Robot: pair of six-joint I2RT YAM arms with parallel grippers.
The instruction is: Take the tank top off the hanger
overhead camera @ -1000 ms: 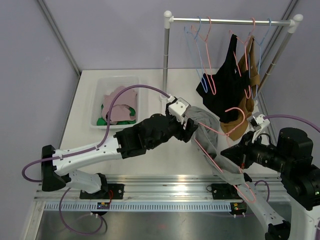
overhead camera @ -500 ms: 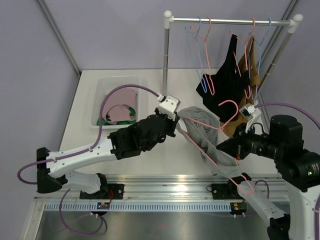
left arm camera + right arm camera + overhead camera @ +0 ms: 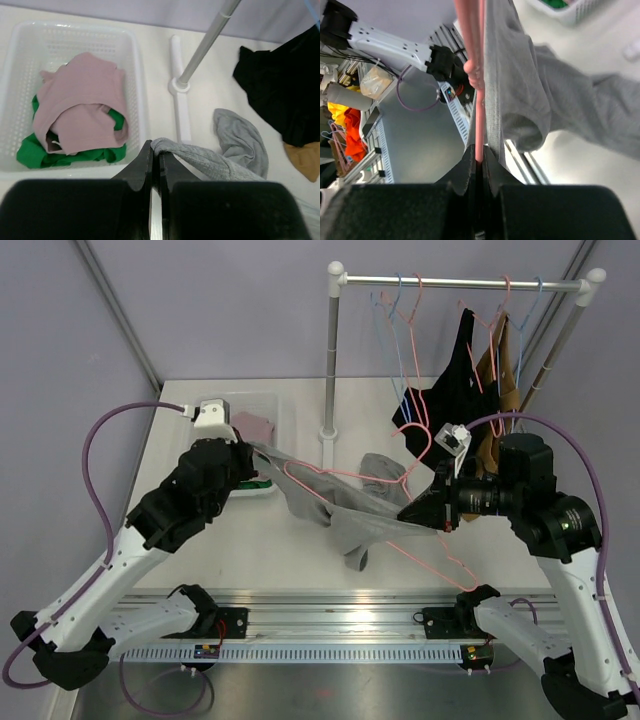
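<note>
Two grips: opposed, to strip cloth.
Left pincer (image 3: 156,150): clamped on grey tank top (image 3: 200,160).
Right pincer (image 3: 479,156): clamped on pink hanger (image 3: 480,100), perhaps cloth too.

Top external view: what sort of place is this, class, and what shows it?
Probably a robot lab test cell staged for laundry handling: plain partition walls, a clothes rail over a table, and a white basket of garments.

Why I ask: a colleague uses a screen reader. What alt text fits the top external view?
Two robot arms stretch a grey tank top between them: the left tool pinches one end, and the right tool clamps its pink hanger. A basket of clothes and a garment rack stand behind.
</note>
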